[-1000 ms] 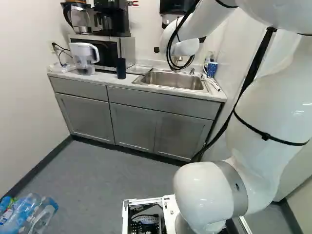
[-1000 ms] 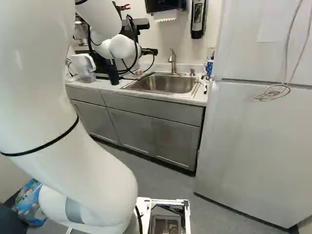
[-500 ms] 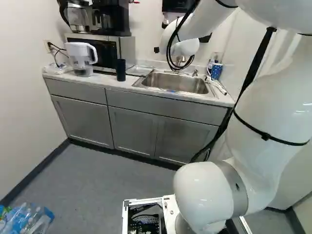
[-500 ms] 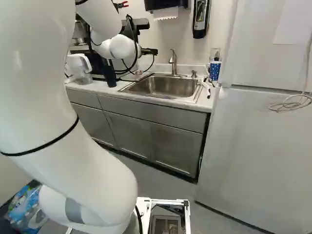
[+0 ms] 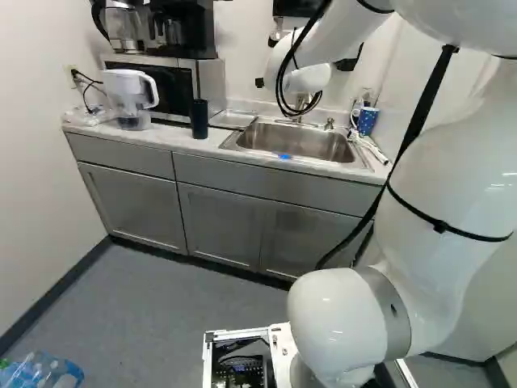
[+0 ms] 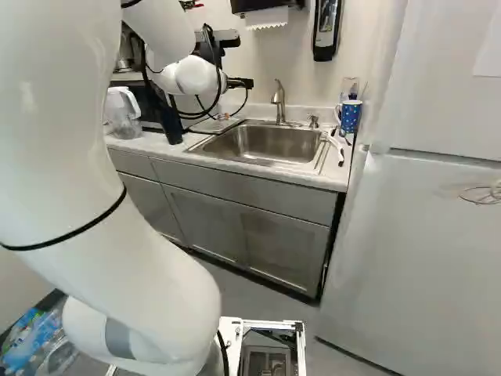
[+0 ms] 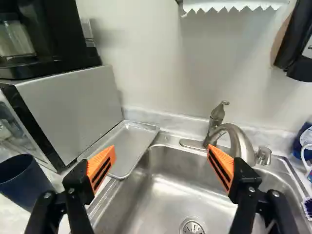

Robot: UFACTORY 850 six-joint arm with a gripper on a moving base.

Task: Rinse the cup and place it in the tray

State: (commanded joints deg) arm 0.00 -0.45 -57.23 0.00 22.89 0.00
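Sink: reference landmark, set into the bench; no cup lies in the visible part of the basin, and no stream shows at its tap.
Cup: dark blue, upright on the bench beside the sink, on the microwave's side; taken here as the task's cup, by judgement, since a second candidate is present; whether it holds anything cannot be told.
Mug: blue with pale spots, at the opposite side of the sink from the dark cup; the less likely target, though the pictures alone do not settle it.
Tray: shallow, metal, beside the sink on the microwave's side, farther back than the dark cup; no cup stands on its visible part.
Gripper: released, its orange pads well apart with nothing grasped; directed toward the sink and the near end of the tray beside it.
Done: as judged from this state, none of the handling; the arm's reach toward the sink area counts only as approach, and whether the cup is rinsed cannot be seen.
Left: probably the whole sequence; grasp the cup beside the sink, bring it under the tap, run water, rinse, shut the water off, then set the cup in the tray.
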